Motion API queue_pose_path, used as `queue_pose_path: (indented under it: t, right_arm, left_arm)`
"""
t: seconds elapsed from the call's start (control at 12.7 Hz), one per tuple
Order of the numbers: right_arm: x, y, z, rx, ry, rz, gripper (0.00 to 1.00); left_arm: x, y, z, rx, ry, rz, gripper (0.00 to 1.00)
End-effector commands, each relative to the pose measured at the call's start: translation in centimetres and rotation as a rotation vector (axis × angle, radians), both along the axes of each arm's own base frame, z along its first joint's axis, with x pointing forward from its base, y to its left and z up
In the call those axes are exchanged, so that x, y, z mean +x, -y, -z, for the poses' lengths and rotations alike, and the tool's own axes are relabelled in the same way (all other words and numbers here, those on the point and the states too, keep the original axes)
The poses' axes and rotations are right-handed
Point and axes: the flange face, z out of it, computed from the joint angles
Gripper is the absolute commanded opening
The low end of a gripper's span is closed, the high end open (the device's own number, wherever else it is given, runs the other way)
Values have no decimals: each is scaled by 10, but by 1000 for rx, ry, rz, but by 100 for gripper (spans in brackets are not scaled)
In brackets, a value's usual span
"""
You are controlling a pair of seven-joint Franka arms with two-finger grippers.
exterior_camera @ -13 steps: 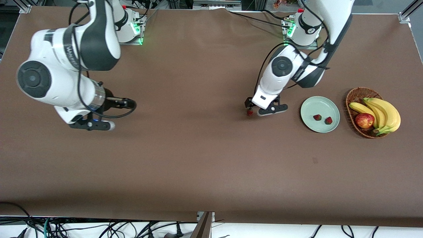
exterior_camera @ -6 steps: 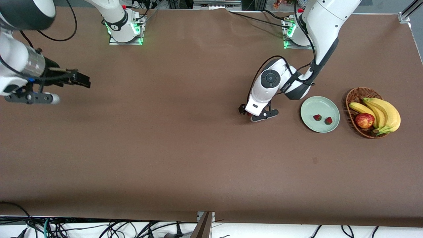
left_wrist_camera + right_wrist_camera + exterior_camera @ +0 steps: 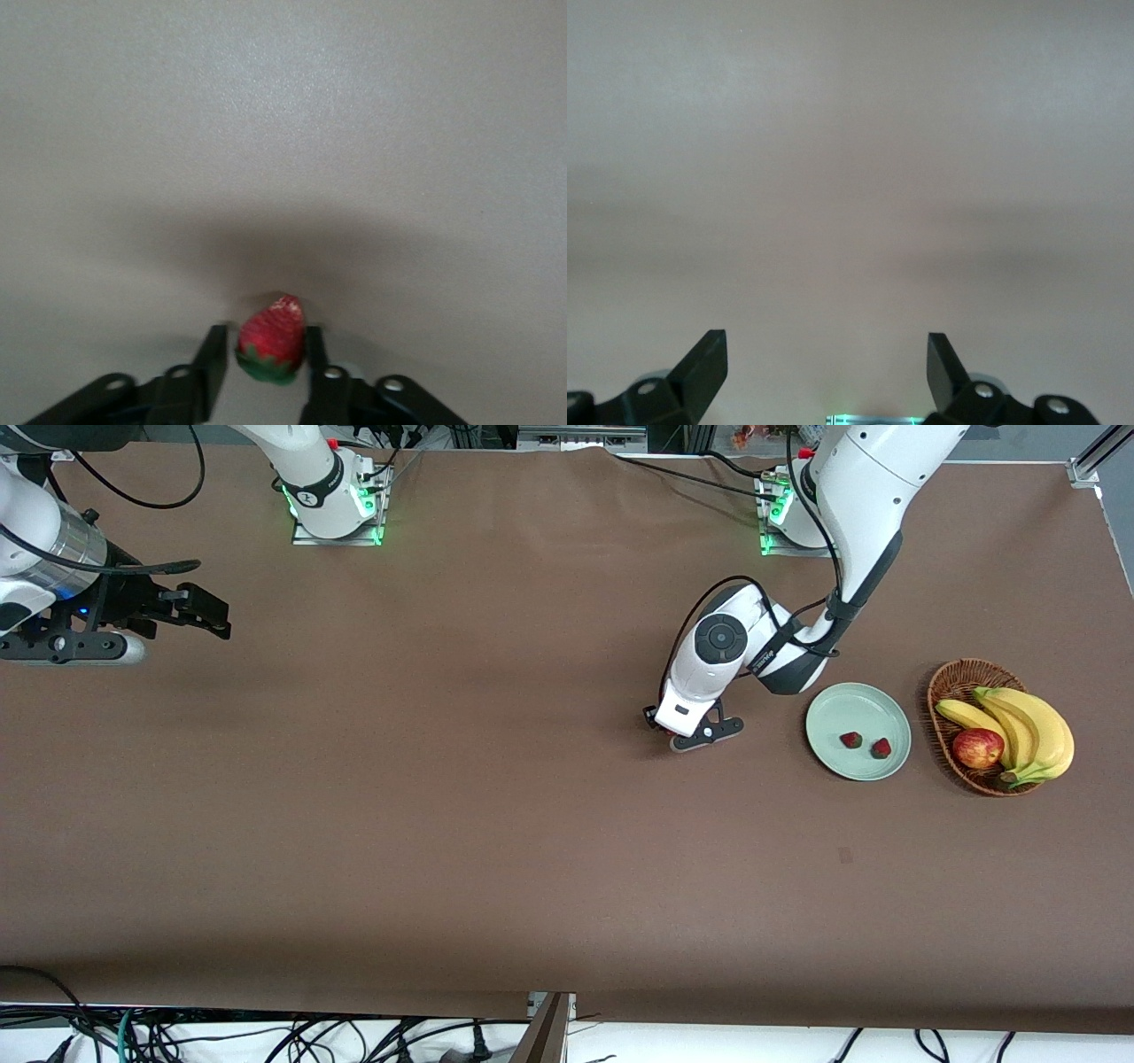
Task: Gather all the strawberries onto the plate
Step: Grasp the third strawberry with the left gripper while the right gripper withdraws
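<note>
Two strawberries [image 3: 851, 739] [image 3: 881, 748] lie in the pale green plate [image 3: 850, 701] toward the left arm's end of the table. Beside the plate, toward the table's middle, my left gripper [image 3: 660, 726] is down at the tabletop. In the left wrist view, my left gripper [image 3: 264, 335] is shut on a third strawberry [image 3: 273, 336], red with its green cap toward the camera. In the front view the hand hides this berry. My right gripper [image 3: 199, 615] hangs open over the right arm's end of the table. The right gripper [image 3: 824, 341] has nothing between its fingers.
A wicker basket [image 3: 961, 669] with bananas [image 3: 1028, 726] and a red-yellow apple [image 3: 977, 747] stands beside the plate, nearer the table's end. The arm bases [image 3: 337, 496] [image 3: 797, 514] stand along the table's edge farthest from the camera.
The left gripper came down around the strawberry and shut on it. The right arm swung away from the table's middle toward its own end.
</note>
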Motion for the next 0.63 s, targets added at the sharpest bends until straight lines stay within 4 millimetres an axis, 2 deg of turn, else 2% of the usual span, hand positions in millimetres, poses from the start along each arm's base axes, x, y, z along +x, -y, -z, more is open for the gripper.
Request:
queue_pose_path:
  t: [0.0,0.16,0.31,0.39,0.47,0.55]
  right_arm:
    - [-1,3,-4,-7,31,-34,99]
    - [-1,7,-6,-5,34,-26,99]
    - [-1,7,-11,-5,40,-24,99]
    - [-1,5,-18,-1,50,-18,99]
    - [2,2,-22,1,59,-24,99]
    - [6,-1,-23,0,64,-24,99]
  left_arm:
    - [5,7,-7,5,20,-15,28]
    - [27,7,-34,23,28,-32,27]
    - [52,-2,-68,26,-12,-53,26]
    - [61,-13,-88,-12,-40,-28,26]
    - [70,-37,-107,-37,-62,-12,25]
    - [78,-70,-122,-42,-87,14,25]
